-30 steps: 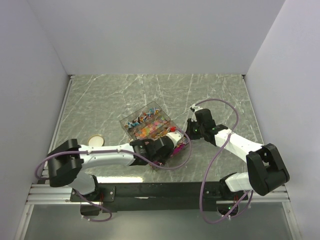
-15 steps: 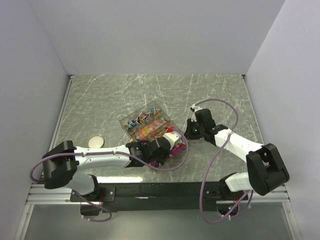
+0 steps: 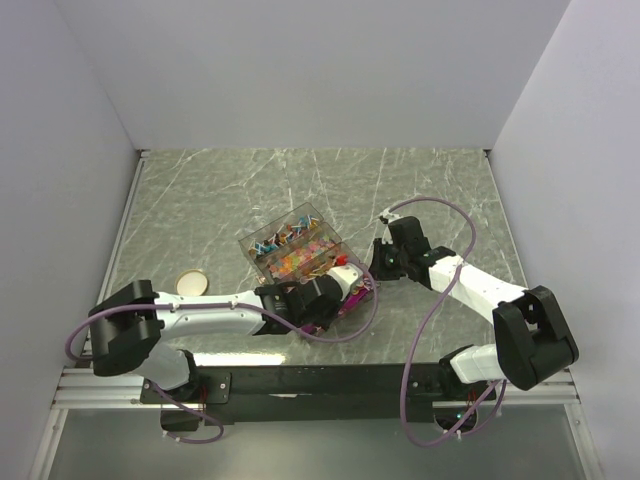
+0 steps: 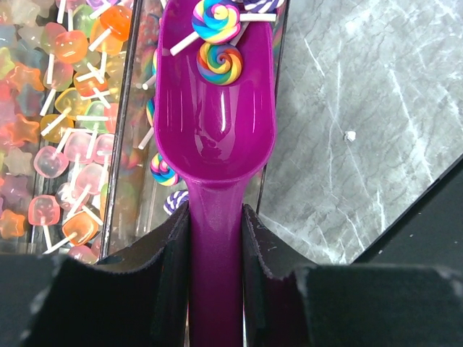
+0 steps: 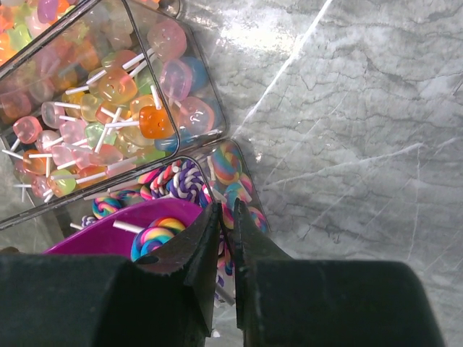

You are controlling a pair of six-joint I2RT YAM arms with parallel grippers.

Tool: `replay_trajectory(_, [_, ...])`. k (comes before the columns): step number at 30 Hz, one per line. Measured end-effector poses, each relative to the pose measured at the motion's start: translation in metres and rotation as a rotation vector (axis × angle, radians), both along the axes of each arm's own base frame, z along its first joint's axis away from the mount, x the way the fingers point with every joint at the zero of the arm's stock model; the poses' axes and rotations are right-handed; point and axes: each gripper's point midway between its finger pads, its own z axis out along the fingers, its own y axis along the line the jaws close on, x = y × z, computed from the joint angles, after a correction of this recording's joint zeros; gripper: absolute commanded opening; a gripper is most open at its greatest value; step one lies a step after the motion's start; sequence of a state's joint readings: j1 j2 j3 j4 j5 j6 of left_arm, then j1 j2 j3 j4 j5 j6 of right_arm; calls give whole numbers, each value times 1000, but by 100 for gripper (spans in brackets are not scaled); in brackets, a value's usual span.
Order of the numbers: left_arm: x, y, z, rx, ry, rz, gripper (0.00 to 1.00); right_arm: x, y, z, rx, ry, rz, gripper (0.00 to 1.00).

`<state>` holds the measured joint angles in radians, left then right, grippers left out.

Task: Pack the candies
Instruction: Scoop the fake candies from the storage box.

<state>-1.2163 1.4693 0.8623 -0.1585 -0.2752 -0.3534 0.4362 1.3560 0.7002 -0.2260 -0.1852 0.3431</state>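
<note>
The left gripper [image 4: 215, 238], clamped on the handle of the magenta plastic scoop [image 4: 217, 123], has stayed put over the clear plastic divided box [image 3: 272, 224]. I'd say a load is up. It carries two rainbow swirl candies [image 4: 221, 36], with a third at the lip. The right gripper [image 5: 226, 224] sits at the box's right end, fingers nearly together. I cannot tell if it pinches anything. One round tan lid [image 3: 192, 282] lies left.

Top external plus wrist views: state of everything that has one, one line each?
clear divided box: open, no lid on it, compartments full of candies.
magenta scoop: held by its handle, bowl over the box, two swirl lollipops in it.
left gripper: shut on the scoop handle.
right gripper: jaws nearly together at the box's corner; grip unclear.
round tan lid: lying flat, apart from the box.
</note>
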Motion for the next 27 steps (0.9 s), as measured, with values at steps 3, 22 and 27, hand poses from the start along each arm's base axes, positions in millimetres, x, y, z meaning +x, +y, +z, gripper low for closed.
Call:
replay_trajectory(3, [1,0,-4,7,2,1,1,-1,0,0,2,5,-5,20])
replay_trajectory(22, [0,-2,-18,-1,2,-3,1,-6,-2,-1,3,48,-39,32])
replay_trajectory(27, [-1,-2,-20,-10,3,-7,1,-6,-3,0,-5,54,-43,32])
